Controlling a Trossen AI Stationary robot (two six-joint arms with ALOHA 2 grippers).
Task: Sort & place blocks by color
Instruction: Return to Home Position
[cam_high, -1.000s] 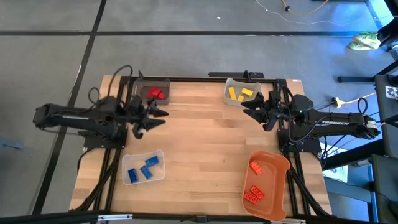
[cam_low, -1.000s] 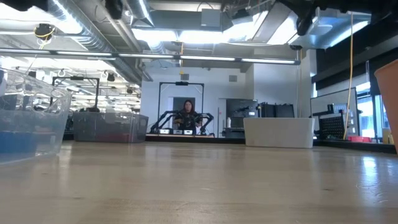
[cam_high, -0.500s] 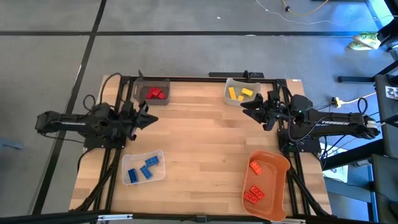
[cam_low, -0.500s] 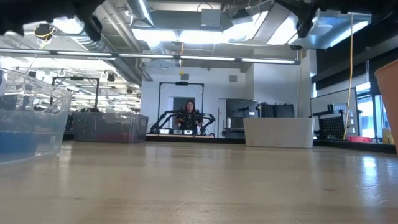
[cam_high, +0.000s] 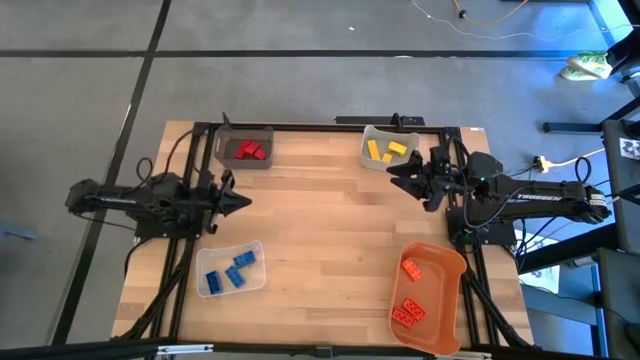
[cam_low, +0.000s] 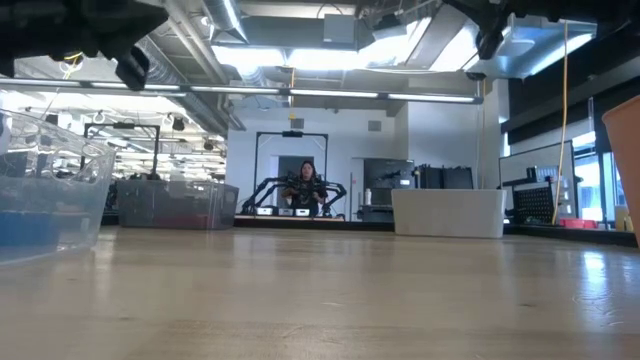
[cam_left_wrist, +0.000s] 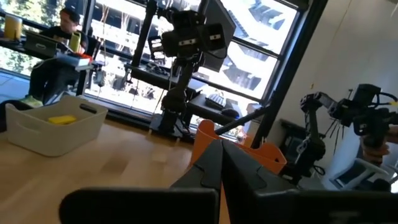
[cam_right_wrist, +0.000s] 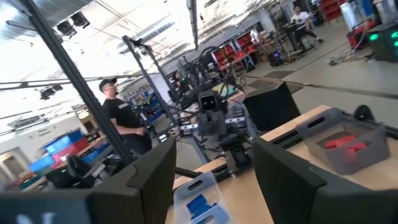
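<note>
Left end effector (cam_high: 245, 203) lower now (closed)

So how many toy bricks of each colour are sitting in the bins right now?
Red blocks: 3, bunched together, so least certain
Yellow blocks: 3
Blue blocks: 3
Orange blocks: 3
Total: 12

Above the surface (cam_high: 320, 220), the left jaws lie between two bins (cam_high: 225, 160) of blocks (cam_high: 250, 151); the right jaws likewise, one seemingly just beside them.
</note>
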